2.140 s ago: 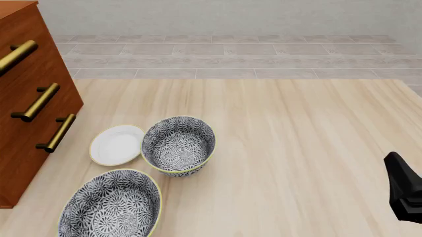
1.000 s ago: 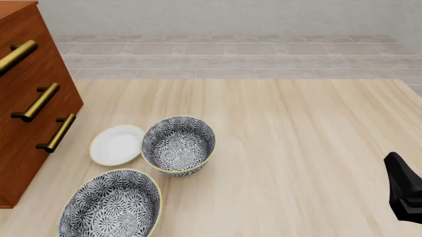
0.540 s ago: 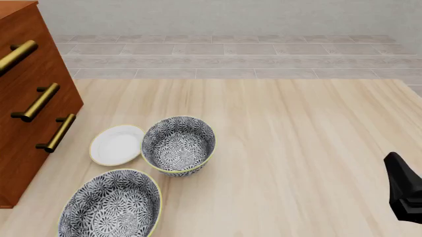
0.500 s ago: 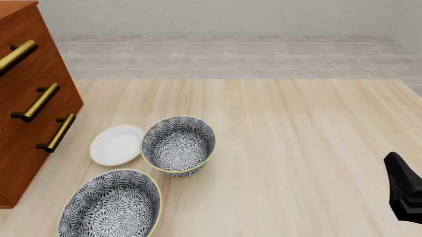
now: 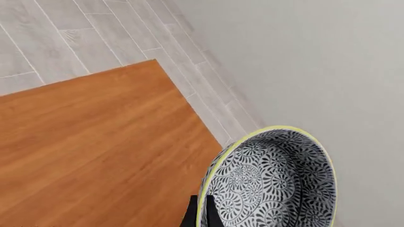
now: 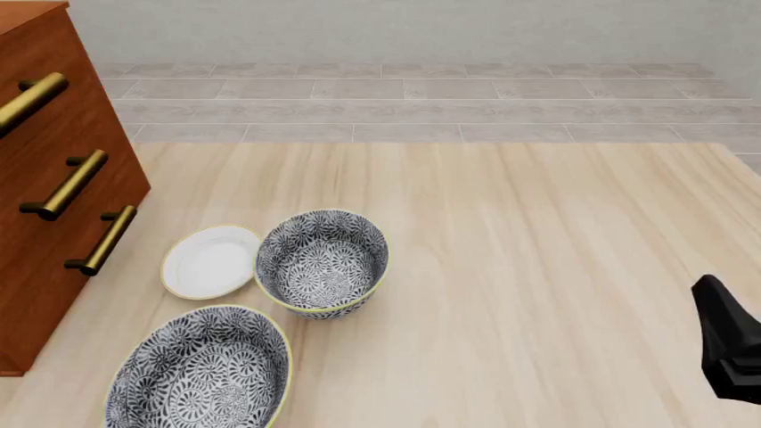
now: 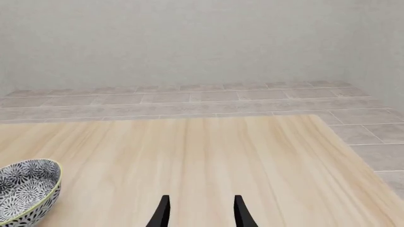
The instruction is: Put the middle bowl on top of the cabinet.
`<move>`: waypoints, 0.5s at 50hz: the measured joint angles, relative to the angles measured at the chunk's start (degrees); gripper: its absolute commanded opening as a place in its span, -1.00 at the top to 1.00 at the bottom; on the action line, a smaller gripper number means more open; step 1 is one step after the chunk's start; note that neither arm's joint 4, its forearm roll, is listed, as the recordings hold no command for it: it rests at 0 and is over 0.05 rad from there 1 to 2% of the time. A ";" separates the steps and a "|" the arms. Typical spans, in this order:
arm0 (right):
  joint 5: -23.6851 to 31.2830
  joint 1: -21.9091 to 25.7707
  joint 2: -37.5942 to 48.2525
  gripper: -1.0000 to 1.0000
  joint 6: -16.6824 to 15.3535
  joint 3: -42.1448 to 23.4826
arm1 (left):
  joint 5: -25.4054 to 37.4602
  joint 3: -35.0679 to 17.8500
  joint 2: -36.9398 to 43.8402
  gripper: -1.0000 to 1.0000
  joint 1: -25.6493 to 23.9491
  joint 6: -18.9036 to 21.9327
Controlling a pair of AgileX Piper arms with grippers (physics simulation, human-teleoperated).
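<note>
In the left wrist view my left gripper (image 5: 202, 215) is shut on the yellow-green rim of the middle bowl (image 5: 277, 184), one dark finger on each side of the rim. The patterned bowl hangs tilted above the reddish-brown top of the cabinet (image 5: 94, 151), near its far corner. The front view shows only the cabinet (image 6: 48, 178) front with brass handles at the left; the held bowl and left gripper are outside it. My right gripper (image 7: 200, 213) is open over bare table, with nothing between its fingers. Its arm (image 6: 728, 348) shows at the right edge.
Two more patterned bowls stand on the table, one (image 6: 321, 261) near the middle-left and one (image 6: 200, 370) at the front left. A small white plate (image 6: 210, 261) lies between them and the cabinet. One bowl (image 7: 25, 189) also shows in the right wrist view.
</note>
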 measured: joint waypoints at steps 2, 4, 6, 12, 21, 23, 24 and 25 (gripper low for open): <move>-0.01 0.02 0.00 -1.00 0.01 0.00 | -0.13 0.35 0.06 1.00 0.45 -0.20; -0.02 0.04 0.00 -1.00 0.03 0.00 | -0.26 0.75 0.14 1.00 0.87 -0.46; -0.02 0.05 0.00 -1.00 0.04 0.00 | -0.40 1.16 0.26 1.00 1.28 -0.71; -0.07 0.08 0.00 -1.00 0.14 0.00 | -0.41 1.84 0.73 1.00 2.61 -0.82; -0.25 0.13 0.00 -1.00 0.39 0.00 | -0.43 2.97 1.10 1.00 4.42 -1.14; -0.30 0.11 0.00 -1.00 0.46 0.00 | -0.38 3.10 1.18 1.00 4.78 -1.16; -0.34 0.11 0.00 -1.00 0.49 0.00 | -0.34 3.12 1.24 1.00 4.95 -1.12; -0.36 0.12 0.00 -1.00 0.52 0.00 | -0.30 3.14 1.30 1.00 5.12 -1.08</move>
